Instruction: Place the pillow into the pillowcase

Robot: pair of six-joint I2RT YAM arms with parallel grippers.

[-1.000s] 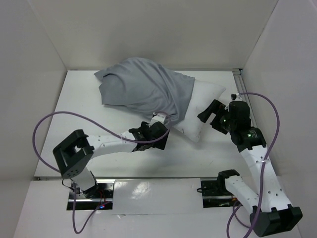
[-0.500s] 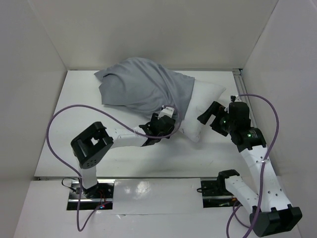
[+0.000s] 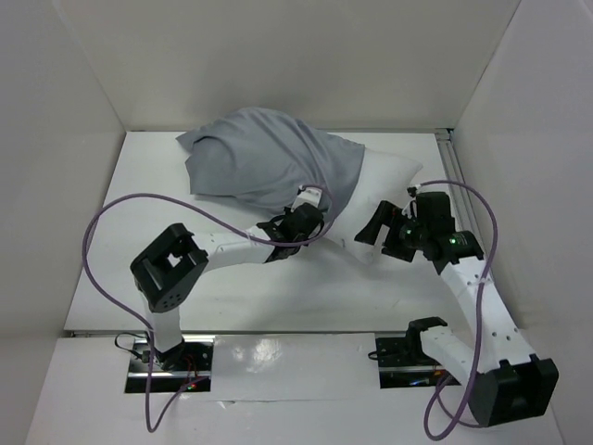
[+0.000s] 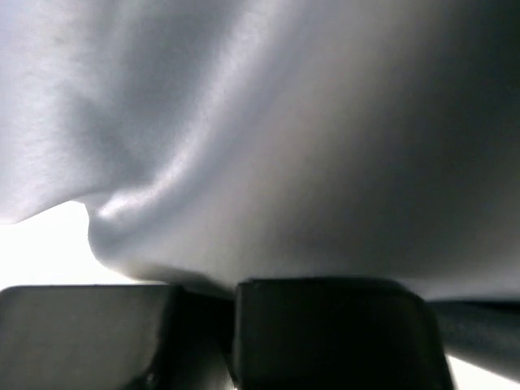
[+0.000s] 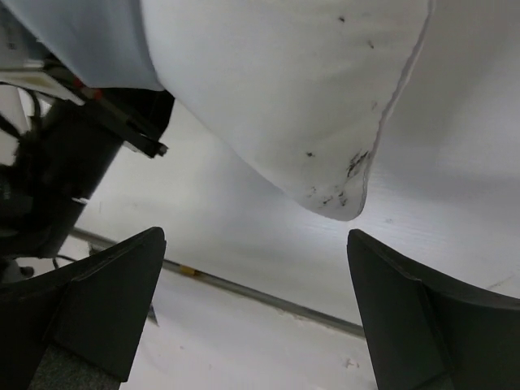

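The pillow point(image 3: 384, 181) lies slantwise on the tabletop point(image 3: 232, 287), its long axis running far-left to near-right. Its far part is inside the pillowcase point(image 3: 269, 167) and the white near-right end is bare. We see the left tool point(image 3: 310, 213) pressed together on the pillowcase's open hem, cloth bunched at its fingers. The right tool point(image 3: 375, 229) is nearer the bare end, spread wide just beside the pillow's corner and holding nothing. The hem must travel right, we reckon.

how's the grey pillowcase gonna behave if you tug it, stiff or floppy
Probably floppy: the pillowcase lies in loose wrinkles draped over the pillow. Likely light, as it looks thin. It may bunch up rather than slide whole, since it creases where the left end effector pinches it.
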